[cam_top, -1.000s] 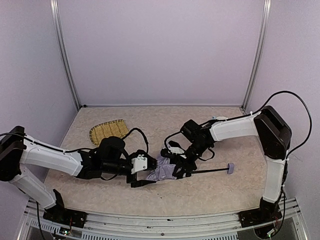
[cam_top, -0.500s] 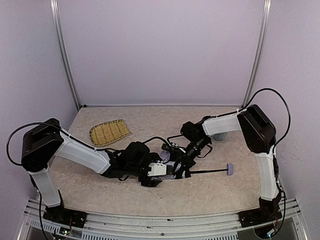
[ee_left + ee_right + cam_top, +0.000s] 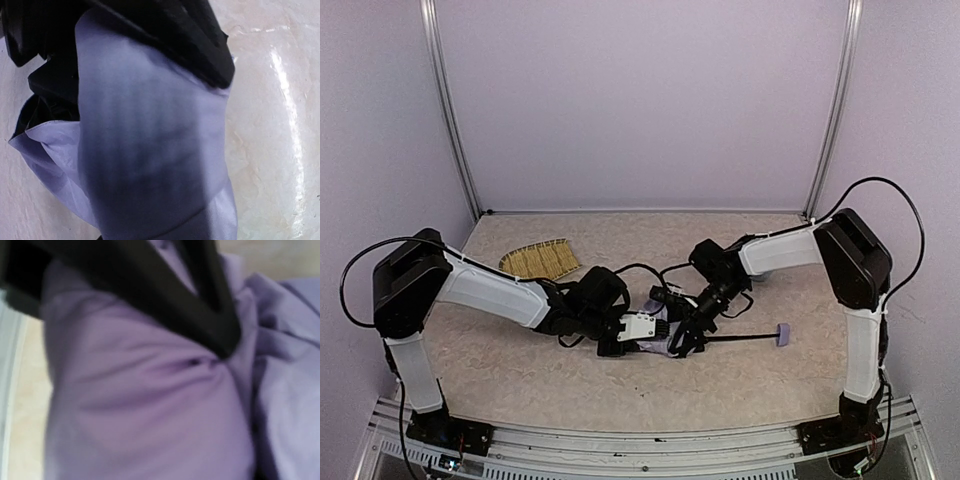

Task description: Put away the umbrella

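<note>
This is a robotics lab test cell, not a lived-in room. A beige speckled tabletop point(image 3: 760, 385) is boxed in by plain pale lavender panels: one behind it point(image 3: 640, 100) and one on either side. Bare aluminium uprights point(image 3: 452, 120) stand at the tabletop's far corners. Along its near edge runs an aluminium rail point(image 3: 640, 440), where two white-and-black robot arms are bolted, the left point(image 3: 490, 295) and the right point(image 3: 780, 250). An exposed black cable point(image 3: 876, 180) loops above the tabletop's right side.
</note>
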`<move>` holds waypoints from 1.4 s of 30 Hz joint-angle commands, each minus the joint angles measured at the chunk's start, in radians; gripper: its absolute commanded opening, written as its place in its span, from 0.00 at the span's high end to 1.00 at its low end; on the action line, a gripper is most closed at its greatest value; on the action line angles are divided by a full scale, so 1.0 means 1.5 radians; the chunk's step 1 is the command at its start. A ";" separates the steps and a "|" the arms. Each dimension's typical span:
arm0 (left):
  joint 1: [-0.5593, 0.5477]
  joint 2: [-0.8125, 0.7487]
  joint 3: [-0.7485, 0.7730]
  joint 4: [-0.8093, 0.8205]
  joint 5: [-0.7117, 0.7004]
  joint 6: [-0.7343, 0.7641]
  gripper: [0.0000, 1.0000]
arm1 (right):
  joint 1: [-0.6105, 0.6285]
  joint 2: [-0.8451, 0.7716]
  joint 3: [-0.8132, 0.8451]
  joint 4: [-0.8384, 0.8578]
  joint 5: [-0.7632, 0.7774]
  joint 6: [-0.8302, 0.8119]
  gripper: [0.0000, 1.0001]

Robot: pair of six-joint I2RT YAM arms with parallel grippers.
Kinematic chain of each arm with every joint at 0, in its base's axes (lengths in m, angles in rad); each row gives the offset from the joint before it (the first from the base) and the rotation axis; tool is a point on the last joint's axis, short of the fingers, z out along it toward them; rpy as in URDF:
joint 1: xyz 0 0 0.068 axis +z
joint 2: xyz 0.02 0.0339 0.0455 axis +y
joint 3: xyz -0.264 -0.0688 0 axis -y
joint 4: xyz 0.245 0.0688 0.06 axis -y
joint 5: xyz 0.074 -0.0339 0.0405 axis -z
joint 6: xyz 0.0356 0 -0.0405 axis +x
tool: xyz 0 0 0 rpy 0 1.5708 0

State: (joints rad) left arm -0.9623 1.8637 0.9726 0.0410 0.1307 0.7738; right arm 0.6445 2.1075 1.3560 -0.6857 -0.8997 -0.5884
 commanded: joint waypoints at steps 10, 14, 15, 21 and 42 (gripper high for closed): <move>0.045 0.141 0.144 -0.361 0.129 -0.109 0.82 | 0.017 -0.388 -0.364 0.508 0.299 0.096 0.10; 0.078 0.185 0.175 -0.409 0.192 -0.131 0.82 | 0.088 -0.495 -0.529 0.639 0.397 -0.037 0.03; 0.086 0.193 0.184 -0.426 0.212 -0.131 0.82 | 0.104 -0.497 -0.546 0.658 0.431 -0.065 0.02; 0.095 0.239 0.237 -0.515 0.315 -0.102 0.82 | 0.155 -0.402 -0.503 0.671 0.608 -0.162 0.01; 0.101 0.134 0.200 -0.413 0.310 -0.074 0.04 | 0.169 -0.256 -0.367 0.435 0.572 -0.183 0.90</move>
State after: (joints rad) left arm -0.7914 2.1128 1.3918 -0.5354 0.6655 0.6743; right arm 0.8963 1.7069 0.7906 0.0978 -0.0208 -0.8589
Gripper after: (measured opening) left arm 0.615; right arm 0.297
